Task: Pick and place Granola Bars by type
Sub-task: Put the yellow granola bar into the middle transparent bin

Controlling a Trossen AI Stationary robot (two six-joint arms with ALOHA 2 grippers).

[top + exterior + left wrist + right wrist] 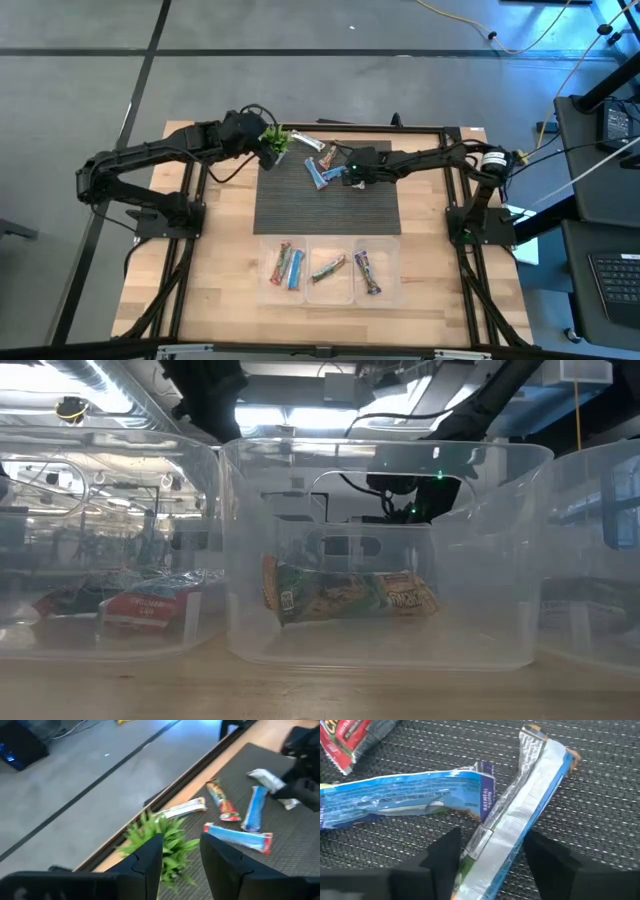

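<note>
Several Granola Bars lie on the dark mat (330, 205). My right gripper (495, 855) is low over two blue ones, open, with a finger on either side of a blue-and-silver bar (520, 815). A second blue bar (405, 795) lies touching it, and a red bar (345, 740) lies farther off. In the high view my right gripper (345, 172) is at the mat's far middle. My left gripper (182, 860) hangs open over the green plant (160, 837) at the mat's far left corner. From there I see a silver-white bar (182, 809), a red one (222, 802) and two blue ones (254, 807).
Three clear bins (330, 290) stand side by side at the table's near edge. The left one holds a red bar and a blue bar (295, 268), the middle one a green-brown bar (350, 595), the right one a purple bar (368, 272). A black frame (420, 127) edges the table.
</note>
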